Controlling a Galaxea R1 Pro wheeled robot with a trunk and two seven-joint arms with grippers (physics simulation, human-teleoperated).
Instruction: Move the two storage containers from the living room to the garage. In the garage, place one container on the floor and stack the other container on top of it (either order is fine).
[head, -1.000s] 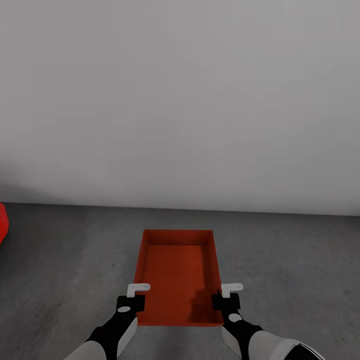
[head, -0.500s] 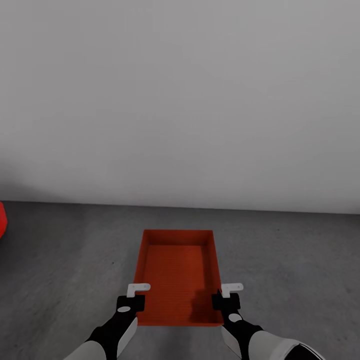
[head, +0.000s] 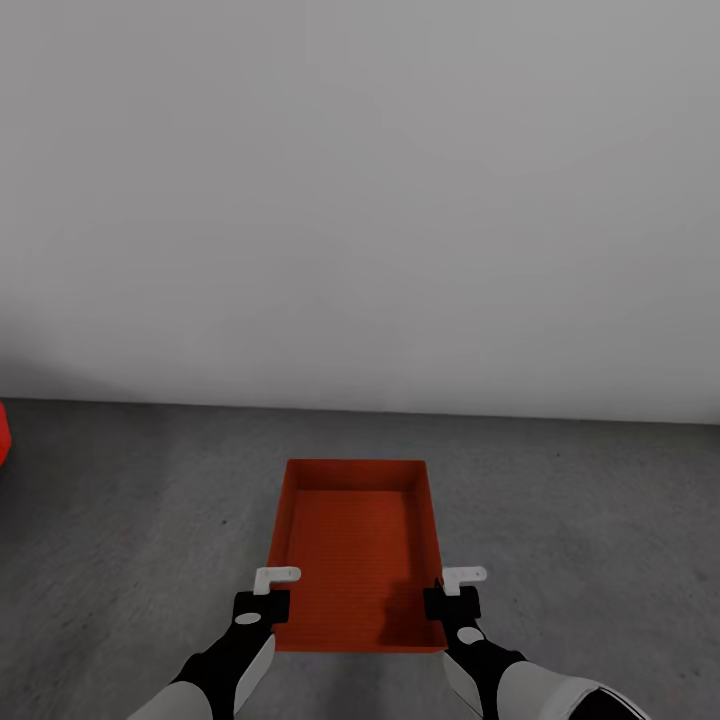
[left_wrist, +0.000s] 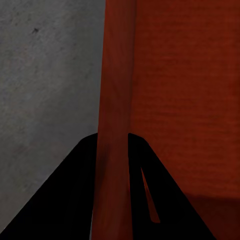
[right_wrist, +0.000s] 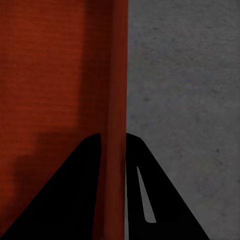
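One orange-red storage container (head: 355, 545), open-topped and empty, is held low in front of me over the dark grey garage floor (head: 140, 500). My left gripper (head: 272, 592) is shut on its left wall near the near corner. The left wrist view shows that wall (left_wrist: 116, 100) pinched between the black fingers (left_wrist: 65, 200). My right gripper (head: 452, 592) is shut on the right wall. In the right wrist view that wall (right_wrist: 116, 100) runs between the black fingers (right_wrist: 160, 200). I cannot tell whether the container touches the floor.
A plain white-grey wall (head: 360, 200) stands straight ahead, meeting the floor a short way beyond the container. A sliver of something red (head: 3, 435) shows at the far left edge. Bare concrete-like floor lies on both sides of the container.
The whole view has shifted slightly, so the camera moved; the red thing at the left edge has slid further out of frame. Both grippers hold the container as before.
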